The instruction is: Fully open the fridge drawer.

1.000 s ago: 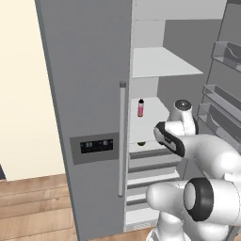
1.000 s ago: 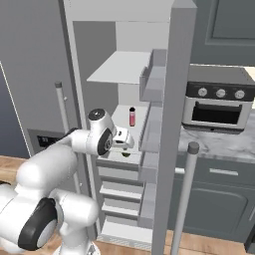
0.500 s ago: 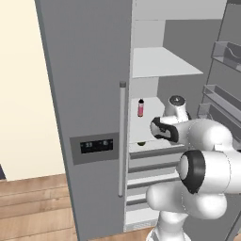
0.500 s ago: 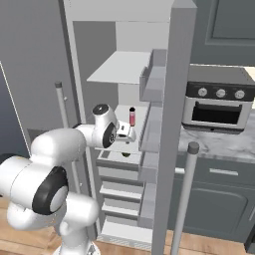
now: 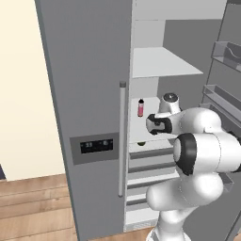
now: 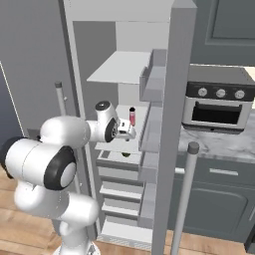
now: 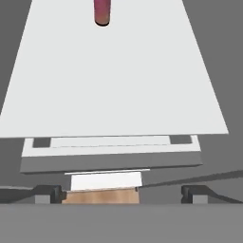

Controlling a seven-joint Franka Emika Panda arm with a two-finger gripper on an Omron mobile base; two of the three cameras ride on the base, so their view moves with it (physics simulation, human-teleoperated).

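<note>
Gripper (image 7: 121, 192) jaws spread wide, holding nothing, above the seemingly closed fridge drawer (image 7: 111, 159) under a white shelf (image 7: 114, 76).

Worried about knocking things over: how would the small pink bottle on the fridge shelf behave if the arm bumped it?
The pink bottle is tall, narrow and upright, so it probably tips easily. Being round, it would likely roll across the flat white shelf.

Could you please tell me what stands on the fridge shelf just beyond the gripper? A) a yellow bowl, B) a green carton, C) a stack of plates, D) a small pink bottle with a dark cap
D: a small pink bottle stands upright on the white shelf behind the gripper.
</note>
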